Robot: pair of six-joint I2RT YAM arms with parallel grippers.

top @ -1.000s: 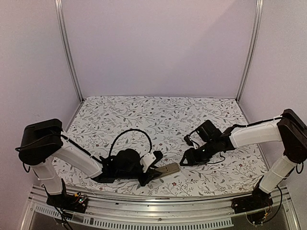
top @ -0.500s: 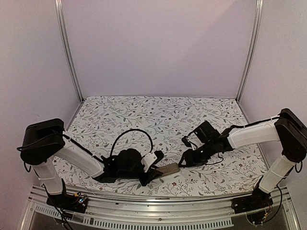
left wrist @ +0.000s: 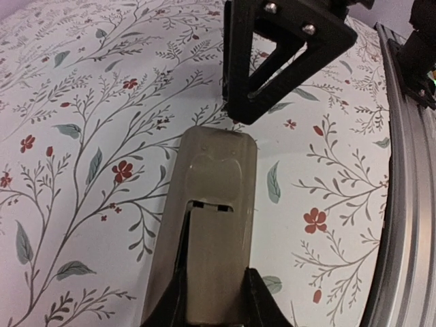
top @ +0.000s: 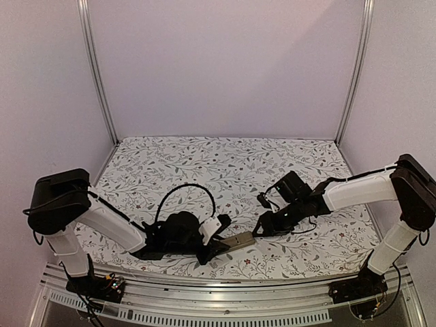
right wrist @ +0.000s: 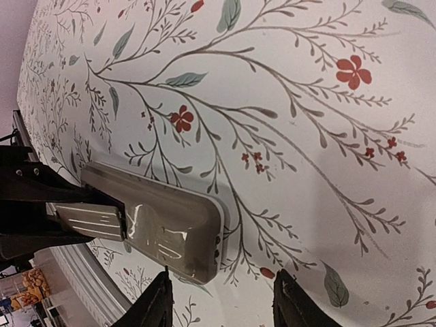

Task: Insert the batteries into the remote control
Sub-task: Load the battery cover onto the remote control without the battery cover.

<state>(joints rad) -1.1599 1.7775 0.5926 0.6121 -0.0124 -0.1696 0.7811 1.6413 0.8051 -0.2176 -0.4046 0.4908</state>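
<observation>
Rail: a grey metal rail (top: 204,286) runs along the edge of the table closest to me.
Left pincer: my left pincer (top: 219,246) lies low on the table and is clamped on the remote's loose battery cover, one finger on each long side.
Remote: it lies flat on the cloth (top: 225,163), close to the rail, with its tan-grey back up.
Back of remote: there is a ribbed patch (right wrist: 88,219) on the cover I hold and a shiny, smooth part at the far end.
Writing: I can read no words on it.
Right pincer: my right pincer (top: 262,228) is just past the far end of the remote. Its fingers (right wrist: 158,308) are apart and cloth and a corner of the remote show between them. I cannot tell if it touches the remote.
Cloth: white, with grey leaves and small red flowers.
Cable: a black cable (top: 187,187) loops up behind my left pincer.
Far: a pale purple wall (top: 225,68) with metal posts (top: 95,68) at its sides.
</observation>
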